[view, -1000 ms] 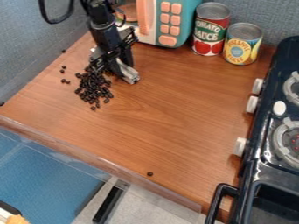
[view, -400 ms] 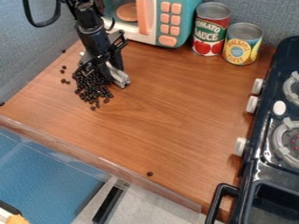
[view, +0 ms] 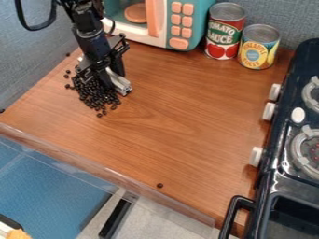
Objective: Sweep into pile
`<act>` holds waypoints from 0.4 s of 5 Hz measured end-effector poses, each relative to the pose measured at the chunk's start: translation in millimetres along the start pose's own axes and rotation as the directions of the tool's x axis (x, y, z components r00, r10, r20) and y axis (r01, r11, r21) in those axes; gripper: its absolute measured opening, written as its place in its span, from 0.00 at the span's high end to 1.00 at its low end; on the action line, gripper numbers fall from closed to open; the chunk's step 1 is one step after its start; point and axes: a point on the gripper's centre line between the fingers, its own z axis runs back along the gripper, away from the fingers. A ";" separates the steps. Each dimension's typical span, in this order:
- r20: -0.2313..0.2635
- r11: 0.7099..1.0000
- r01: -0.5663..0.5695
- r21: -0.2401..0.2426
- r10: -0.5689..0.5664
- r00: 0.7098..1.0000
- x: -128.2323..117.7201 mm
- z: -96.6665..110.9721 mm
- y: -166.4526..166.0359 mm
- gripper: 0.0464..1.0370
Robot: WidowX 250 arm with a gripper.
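A black gripper (view: 105,83) hangs over dark beans (view: 100,99) on a wooden counter (view: 181,116), its lower end right at the upper part of the cluster, which sits toward the counter's far left side as the camera sees it. The claw is partly open, grasping something. A pale metallic piece (view: 120,83) shows at its lower end, on the side away from the left wall; it is the tool the claw holds.

The sweep looks well along, though unfinished. Most of the beans lie in one close pile, dense in the middle and ragged at its near edge, where several sit just apart. A few strays remain to be gathered: a small group just left of the pile, one farther up near the counter's edge, and a lone bean (view: 160,185) well apart, near the front edge. That last one probably calls for a separate, longer sweep, with some risk of knocking it off the counter. The nearer strays likely need only short, low strokes inward; a hard push could scatter the loose edge.

Behind the work stand a toy microwave (view: 196,28) and two cans (view: 225,30), with a stove (view: 274,154) at right.
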 end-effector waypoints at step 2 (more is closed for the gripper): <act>0.001 1.000 -0.004 -0.007 0.004 1.000 0.6 0.6 -0.9 0.67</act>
